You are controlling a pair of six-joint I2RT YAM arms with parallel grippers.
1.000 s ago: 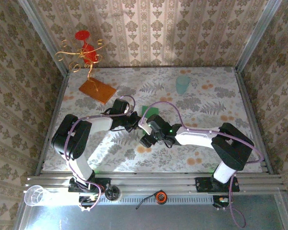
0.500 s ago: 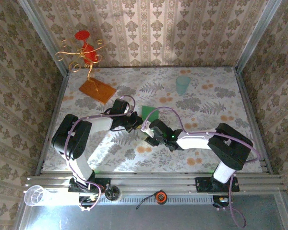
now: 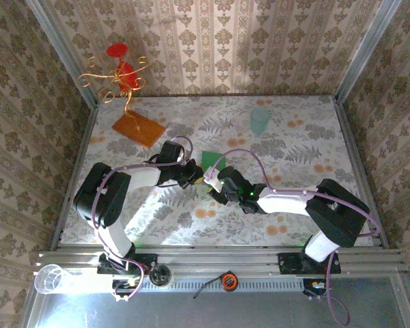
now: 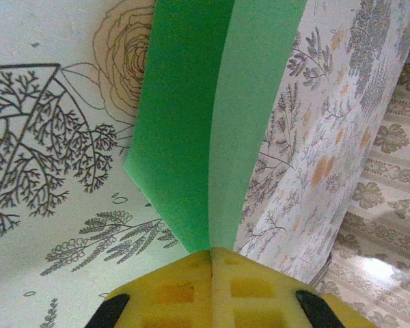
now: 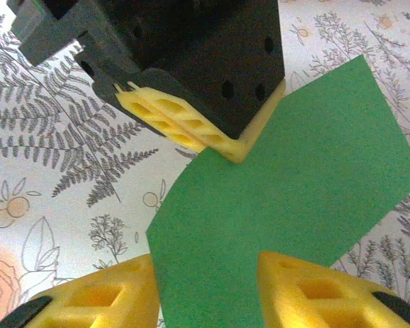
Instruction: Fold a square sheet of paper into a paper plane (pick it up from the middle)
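Left gripper (image 4: 212,254): you have it clamped on the paper plane (image 4: 191,130), which fans out toward 12 o'clock.
Right gripper (image 5: 208,270): your jaws stand apart, straddling the plane's 6 o'clock edge.

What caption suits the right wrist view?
Left jaws pinch the folded green paper; right jaws open around its near corner.

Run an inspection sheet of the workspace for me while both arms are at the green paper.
Surface: fern-patterned table cover, flat.
Job's things: green folded paper, creased lengthwise, one end clamped.
Clutter: orange-brown board under a gold wire stand with red ornament; pale green cup; clear plastic cup on the near rail.
Grippers: left gripper shut on the paper; right gripper fingers apart, straddling the paper's edge.
Cables: purple cables looping over both arms.
Surroundings: patterned wallpaper walls on three sides.
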